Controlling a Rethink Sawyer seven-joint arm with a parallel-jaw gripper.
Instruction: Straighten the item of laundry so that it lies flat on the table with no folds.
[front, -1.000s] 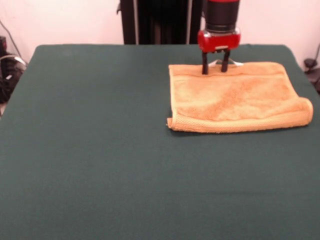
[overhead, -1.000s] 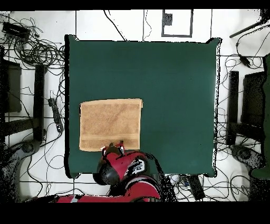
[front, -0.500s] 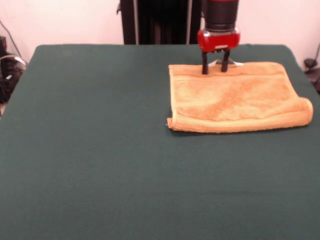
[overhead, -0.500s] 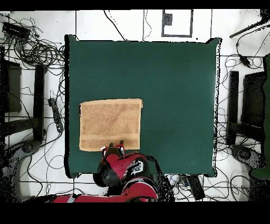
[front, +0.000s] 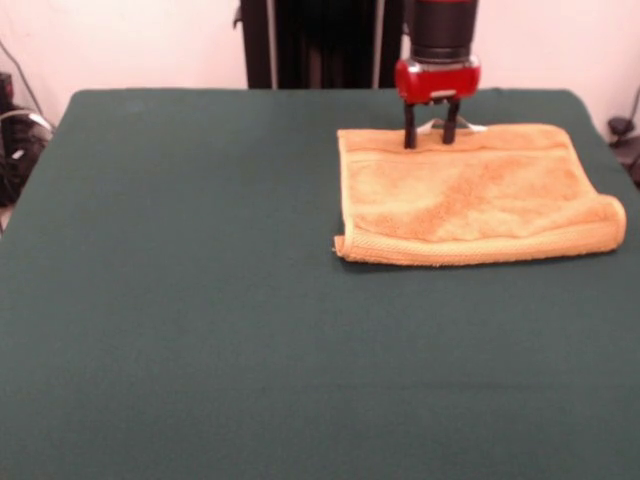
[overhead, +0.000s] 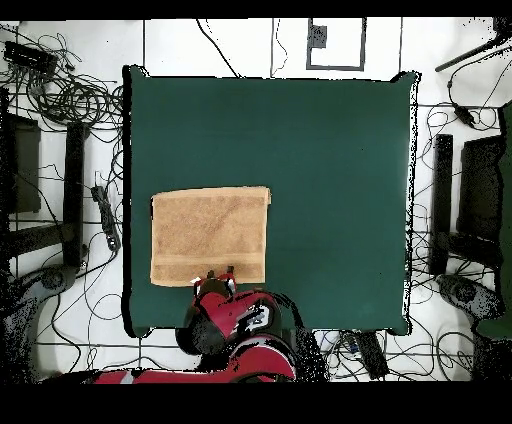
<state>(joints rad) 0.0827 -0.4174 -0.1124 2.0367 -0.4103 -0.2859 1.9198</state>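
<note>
One fold left — towel (front: 470, 195) sits doubled near the table's (front: 200, 300) far right corner, gripper (front: 428, 135) unmoved over the last second, fingers wide apart astride the white tag at the far edge — likely about to pinch.

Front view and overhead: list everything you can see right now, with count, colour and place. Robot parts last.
towel: one, orange-tan, on the table's far right part in the front view; its near edge looks doubled over in a rolled fold
tag: one, small, white, at the towel's far edge beside the gripper
table: one, dark green cloth cover, fills most of the front view
cables: many, black, on the floor around the table in the overhead view
arm: one, red and black, at the table edge nearest the base
gripper: one, red body with black fingers spread apart, tips at the towel's far edge
</note>
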